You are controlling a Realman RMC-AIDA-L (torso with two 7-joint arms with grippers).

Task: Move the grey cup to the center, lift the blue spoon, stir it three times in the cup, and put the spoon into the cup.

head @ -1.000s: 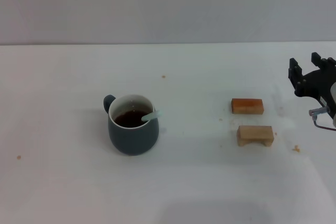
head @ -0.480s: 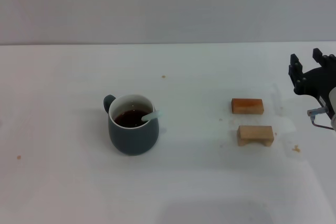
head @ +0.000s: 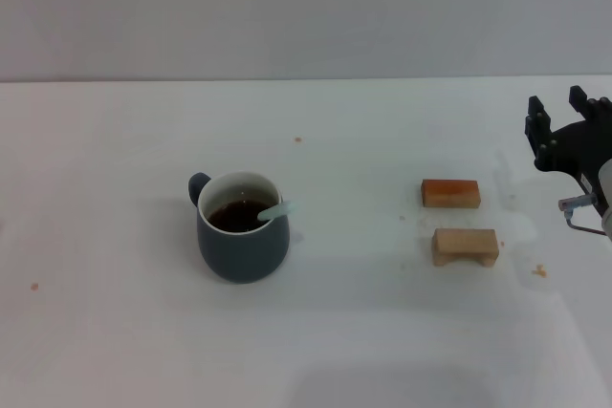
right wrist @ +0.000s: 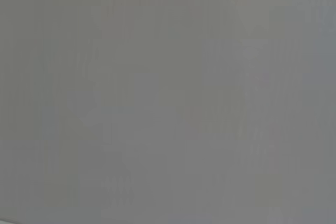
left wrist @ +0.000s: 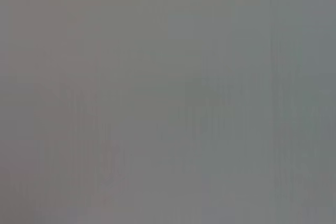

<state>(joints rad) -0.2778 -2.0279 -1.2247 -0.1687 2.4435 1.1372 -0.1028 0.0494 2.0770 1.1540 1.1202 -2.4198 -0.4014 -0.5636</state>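
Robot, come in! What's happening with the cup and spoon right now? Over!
Right gripper open, empty, at the table's right edge. Left gripper out of view. Spoon rests in the grey cup, bowl in the dark drink. Two wooden blocks off to the right, nothing blocking.

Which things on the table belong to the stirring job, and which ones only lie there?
Belong to the job:
grey cup
blue spoon, resting in the cup
right gripper, at the right edge, empty

Only lying about:
orange-brown wooden block
pale wooden block
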